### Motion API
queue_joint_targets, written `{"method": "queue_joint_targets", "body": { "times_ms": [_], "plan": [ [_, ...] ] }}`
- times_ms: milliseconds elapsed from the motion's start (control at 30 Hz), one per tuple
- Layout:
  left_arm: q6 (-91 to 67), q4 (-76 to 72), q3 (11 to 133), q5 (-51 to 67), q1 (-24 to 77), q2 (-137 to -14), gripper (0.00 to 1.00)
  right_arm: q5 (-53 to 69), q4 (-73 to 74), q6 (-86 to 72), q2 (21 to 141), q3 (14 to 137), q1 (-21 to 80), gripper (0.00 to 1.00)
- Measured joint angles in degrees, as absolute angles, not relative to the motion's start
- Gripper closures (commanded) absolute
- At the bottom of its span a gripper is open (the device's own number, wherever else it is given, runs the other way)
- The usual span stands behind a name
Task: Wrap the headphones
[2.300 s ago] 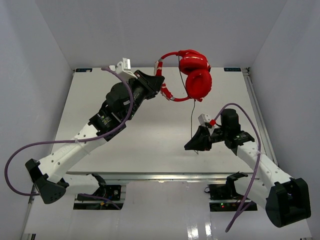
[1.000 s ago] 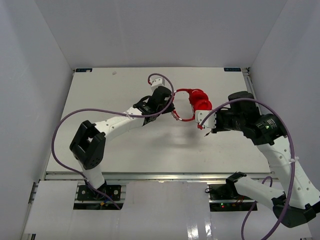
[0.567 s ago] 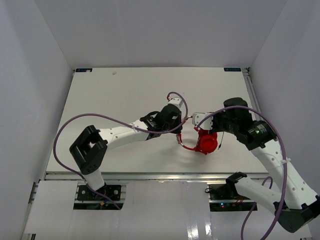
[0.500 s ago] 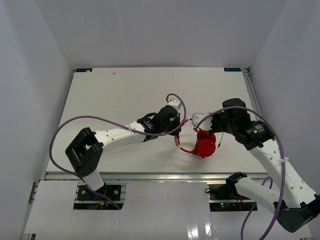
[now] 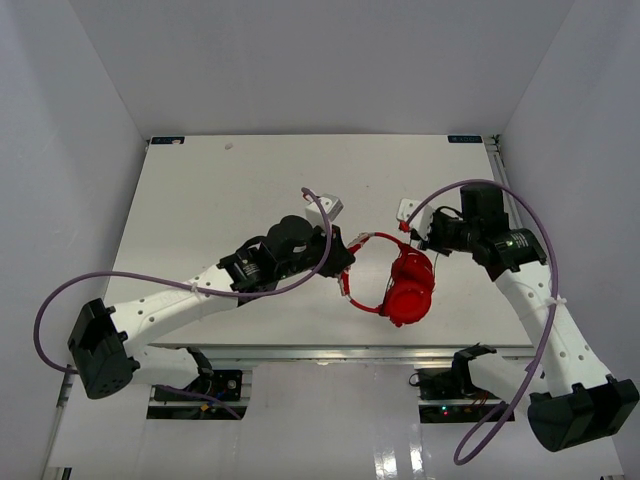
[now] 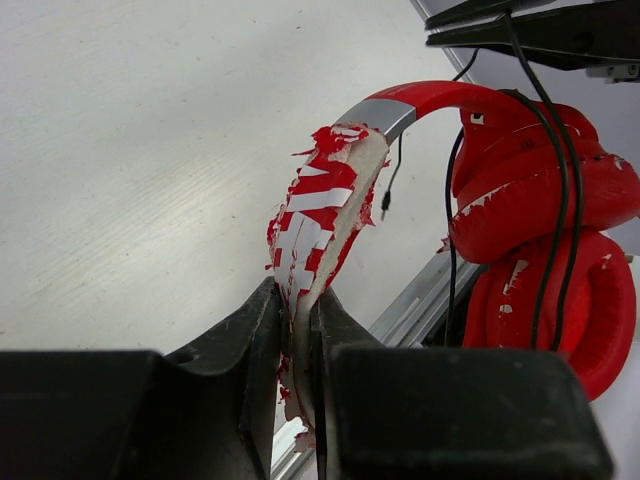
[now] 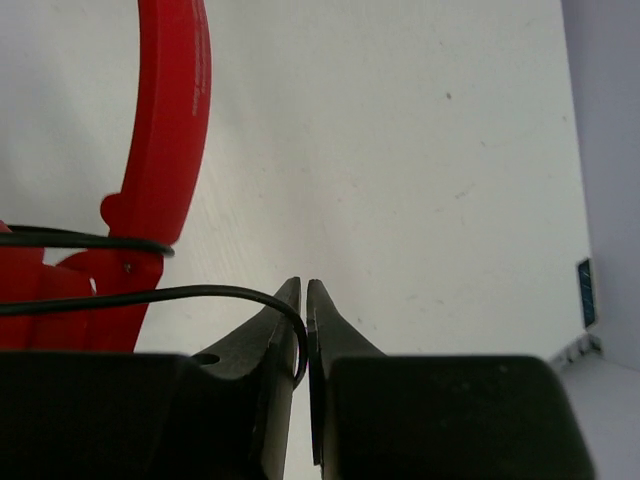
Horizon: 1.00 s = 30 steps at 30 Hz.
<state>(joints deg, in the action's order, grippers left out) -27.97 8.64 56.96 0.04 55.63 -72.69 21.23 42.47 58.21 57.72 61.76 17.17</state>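
While the left gripper (image 6: 300, 325) at nine o'clock clamps the headphones (image 5: 408, 292) by their peeling headband (image 6: 322, 215), right gripper (image 7: 304, 300) at twelve o'clock pinched onto the thin dark cable (image 7: 150, 294), cable looped across both earcups (image 6: 520, 210)

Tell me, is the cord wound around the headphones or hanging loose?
Wound, at least partly: two strands of cord cross the earcups, and the right claw pinches another stretch.

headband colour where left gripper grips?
The headband is red, peeling to whitish patches; left wrist view shows best.
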Motion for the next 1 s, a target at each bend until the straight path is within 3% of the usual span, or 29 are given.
{"method": "queue_joint_targets", "body": {
  "times_ms": [467,867,1000],
  "plan": [
    [-28.08,8.75,56.6,2.21,55.86,-70.33,1.0,45.15,40.16,46.77,61.83,59.82,10.44,0.8],
    [-28.09,9.1,61.05,3.18,56.21,-70.35,1.0,59.27,32.09,37.99,63.06,53.82,7.52,0.59],
    [-28.12,9.02,63.4,3.22,56.27,-70.33,1.0,62.92,26.83,33.68,63.68,51.49,7.51,0.58]
  ]
}}
